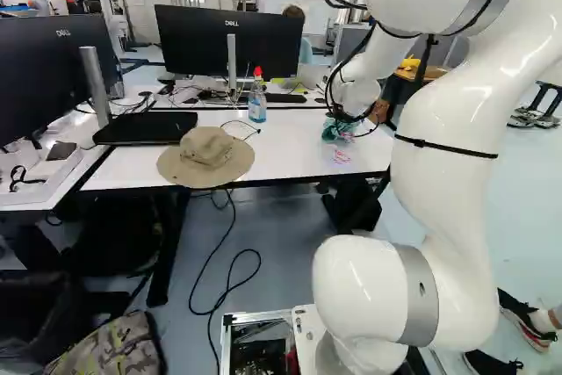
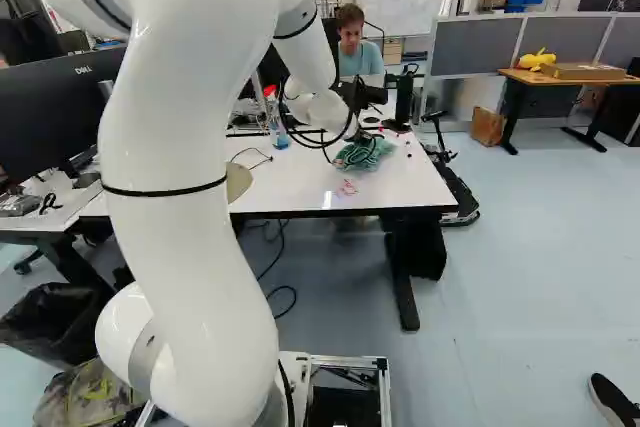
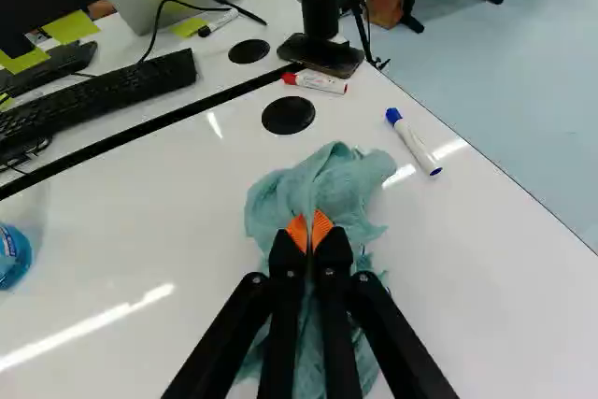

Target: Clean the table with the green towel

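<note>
Towel: rumpled matt cloth | tabletop: smooth, glossy | hat: matt cloth

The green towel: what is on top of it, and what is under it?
On top, the pincer grips the green towel. Beneath lies the white table; any marks or objects the green towel hides cannot be seen.

Brand lettering marks left monitor and centre monitor; a label, the bottle.
</note>
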Controlling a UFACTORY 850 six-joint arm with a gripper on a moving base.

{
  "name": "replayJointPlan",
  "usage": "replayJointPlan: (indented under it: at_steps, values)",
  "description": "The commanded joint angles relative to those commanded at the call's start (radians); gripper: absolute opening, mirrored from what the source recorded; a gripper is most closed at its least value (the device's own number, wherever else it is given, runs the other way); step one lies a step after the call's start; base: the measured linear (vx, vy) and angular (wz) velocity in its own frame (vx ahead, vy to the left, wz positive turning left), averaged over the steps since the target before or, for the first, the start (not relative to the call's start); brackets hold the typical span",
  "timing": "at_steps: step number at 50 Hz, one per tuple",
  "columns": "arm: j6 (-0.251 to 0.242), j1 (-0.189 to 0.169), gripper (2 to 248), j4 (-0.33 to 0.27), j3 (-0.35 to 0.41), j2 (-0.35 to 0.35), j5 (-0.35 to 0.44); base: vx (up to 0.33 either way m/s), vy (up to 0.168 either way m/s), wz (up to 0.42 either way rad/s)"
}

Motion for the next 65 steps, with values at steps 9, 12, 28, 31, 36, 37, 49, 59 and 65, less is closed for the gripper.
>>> replayJointPlan:
  at_steps: [9,12,28,31,36,37,49,59,65]
  values:
    - [0.000,0.000,27,0.000,0.000,0.000,-0.038,0.000,0.000,0.000]
    - [0.000,0.000,27,0.000,0.000,0.000,-0.052,0.000,0.000,0.000]
    - [0.000,0.000,27,0.000,0.000,0.000,-0.127,0.000,0.000,0.000]
    - [0.000,0.000,27,0.000,0.000,0.000,-0.142,0.000,0.000,0.000]
    - [0.000,0.000,27,0.000,0.000,0.000,-0.164,0.000,0.000,0.000]
    - [0.000,0.000,27,0.000,0.000,0.000,-0.168,0.000,0.000,0.000]
    - [0.000,0.000,27,0.000,0.000,0.000,-0.198,0.000,0.000,0.000]
    - [0.000,-0.003,27,0.000,0.010,0.008,-0.198,0.000,0.000,0.000]
    - [0.000,-0.014,27,0.000,0.026,0.021,-0.198,0.000,0.000,0.000]
